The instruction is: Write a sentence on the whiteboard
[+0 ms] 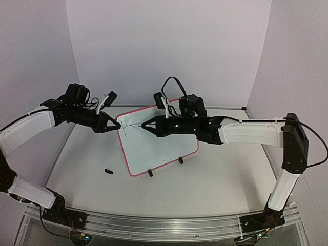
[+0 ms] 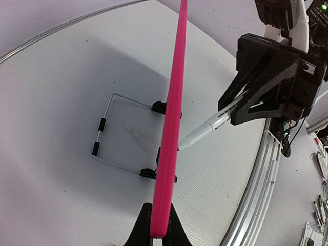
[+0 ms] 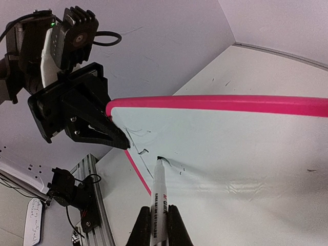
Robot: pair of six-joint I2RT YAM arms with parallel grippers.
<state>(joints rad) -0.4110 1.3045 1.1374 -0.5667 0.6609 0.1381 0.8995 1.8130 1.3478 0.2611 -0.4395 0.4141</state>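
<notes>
Pinching the glossy whiteboard (image 1: pixel 164 148) by its rounded pink rim is the left gripper (image 1: pixel 119 124); the right gripper (image 1: pixel 143 125) squeezes a slim white marker (image 3: pixel 158 202).

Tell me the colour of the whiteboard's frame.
The whiteboard frame is bright pink; the left wrist view shows it best.

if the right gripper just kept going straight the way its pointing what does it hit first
The whiteboard: the marker in the right gripper has its tip at or nearly on the board's face, near a corner. Just beyond, the left gripper pinches that edge.
</notes>
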